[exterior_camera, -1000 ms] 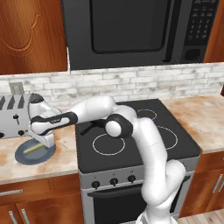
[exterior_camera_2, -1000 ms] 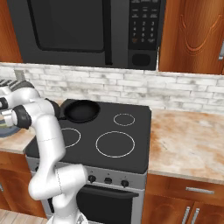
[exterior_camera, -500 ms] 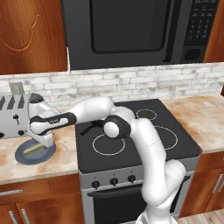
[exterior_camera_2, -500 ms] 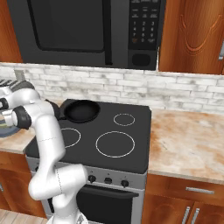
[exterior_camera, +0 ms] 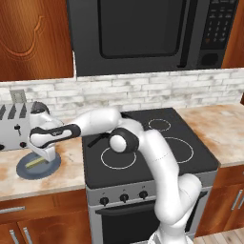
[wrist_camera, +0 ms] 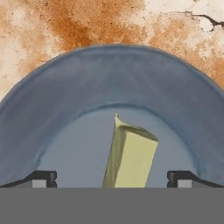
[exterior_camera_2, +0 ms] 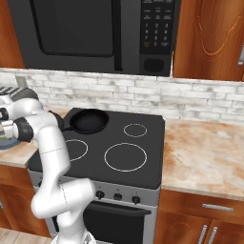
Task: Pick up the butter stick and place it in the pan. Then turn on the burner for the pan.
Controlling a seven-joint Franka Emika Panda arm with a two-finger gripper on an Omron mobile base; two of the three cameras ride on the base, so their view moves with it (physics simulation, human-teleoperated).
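Arm dips slightly lower over plate [exterior_camera: 24,169] than a second ago; approach near done, grasp not yet made. Pincer [wrist_camera: 112,177] spread fully wide, holding nothing, fingertips [wrist_camera: 41,178] straddling butter stick [wrist_camera: 130,155] without contact. Butter stick lies on blue-grey plate on tabletop [exterior_camera: 66,174], left of stove. Pan [exterior_camera_2: 89,120] waits on rear left burner, empty.

The butter stick [wrist_camera: 130,155] is a small pale yellow rectangular bar lying flat inside a round blue-grey plate [wrist_camera: 109,83], on the counter left of the stove; in the left base view it shows as a thin yellow strip [exterior_camera: 33,162]. The pan [exterior_camera_2: 89,120] is a round black frying pan with a shallow rim, sitting empty on the stove's far left burner.
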